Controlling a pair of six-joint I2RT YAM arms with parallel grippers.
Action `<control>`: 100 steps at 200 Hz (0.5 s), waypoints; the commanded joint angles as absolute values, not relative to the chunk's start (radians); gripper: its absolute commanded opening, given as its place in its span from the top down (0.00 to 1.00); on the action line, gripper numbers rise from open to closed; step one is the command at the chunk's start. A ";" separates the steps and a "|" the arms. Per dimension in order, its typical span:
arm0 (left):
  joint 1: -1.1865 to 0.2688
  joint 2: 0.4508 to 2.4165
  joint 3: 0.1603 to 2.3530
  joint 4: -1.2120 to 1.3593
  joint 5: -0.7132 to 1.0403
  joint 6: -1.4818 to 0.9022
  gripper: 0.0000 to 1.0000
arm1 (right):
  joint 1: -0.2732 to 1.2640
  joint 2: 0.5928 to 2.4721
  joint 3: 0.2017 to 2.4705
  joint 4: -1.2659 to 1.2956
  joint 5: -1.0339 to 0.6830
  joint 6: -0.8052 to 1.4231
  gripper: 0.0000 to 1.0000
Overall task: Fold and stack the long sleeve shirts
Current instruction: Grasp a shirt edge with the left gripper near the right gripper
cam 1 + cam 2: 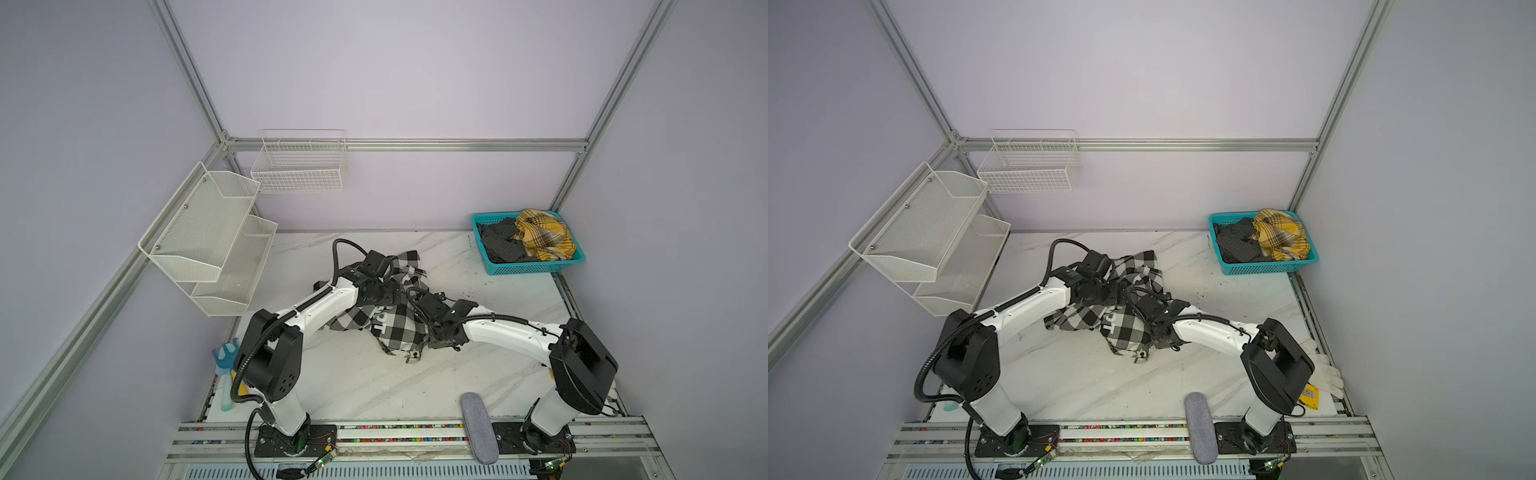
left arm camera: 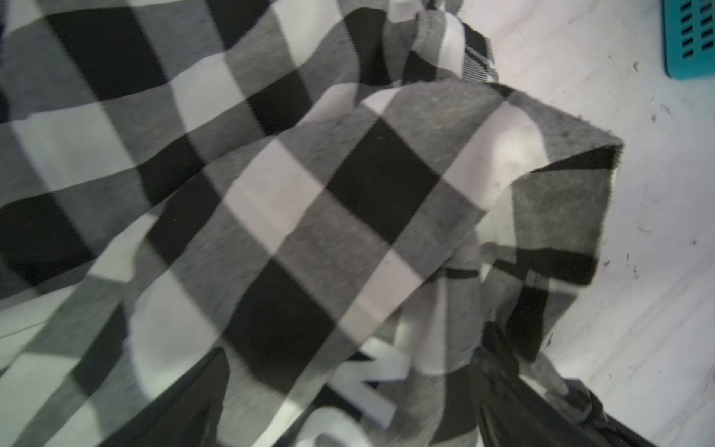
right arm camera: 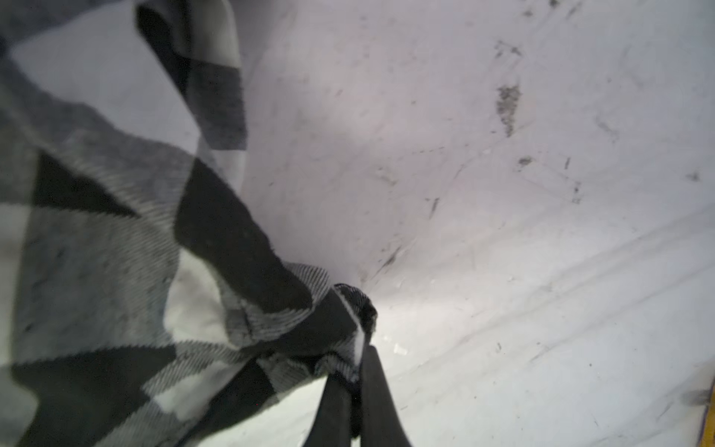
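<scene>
Pinching checked shirt [image 3: 116, 271], right hand [image 3: 354, 371] closed, left hand [image 2: 356, 340] spread

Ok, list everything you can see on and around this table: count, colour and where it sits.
checked shirt: one, black and white, crumpled mid-table between the arms
yellow plaid shirt: one, yellow, in the basket
dark grey shirt: at least one, dark grey, in the basket beside the yellow one
basket: one, teal, far right corner of the table
mesh shelf rack: one, white, on the left wall
wire basket: one, white, on the back wall
pad: one, grey, across the front rail
glove: one, white, at the table's right edge
table: one, white marble
left pincer: one, black, open over the checked shirt
right pincer: one, black, shut on a fold of the checked shirt
</scene>
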State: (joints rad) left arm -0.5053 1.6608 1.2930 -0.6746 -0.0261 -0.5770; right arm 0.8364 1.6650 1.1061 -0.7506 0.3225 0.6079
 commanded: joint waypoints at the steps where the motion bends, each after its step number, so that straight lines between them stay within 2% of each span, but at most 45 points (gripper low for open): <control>1: -0.426 1.467 1.170 -0.799 -0.057 -0.642 0.00 | 0.812 1.685 1.152 -0.768 0.380 0.648 1.00; 24: -0.357 1.322 0.990 -0.852 -0.082 -0.693 0.00 | 0.811 1.729 1.191 -0.757 0.380 0.634 1.00; 41: -0.295 1.287 0.876 -0.848 -0.030 -0.735 0.00 | 0.811 1.751 1.210 -0.755 0.384 0.632 1.00; 67: -0.230 1.338 0.810 -0.792 0.078 -0.777 0.05 | 0.810 1.747 1.225 -0.756 0.378 0.627 1.00; 100: -0.183 1.450 0.867 -0.699 0.088 -0.779 0.07 | 0.808 1.715 1.222 -0.744 0.352 0.616 1.00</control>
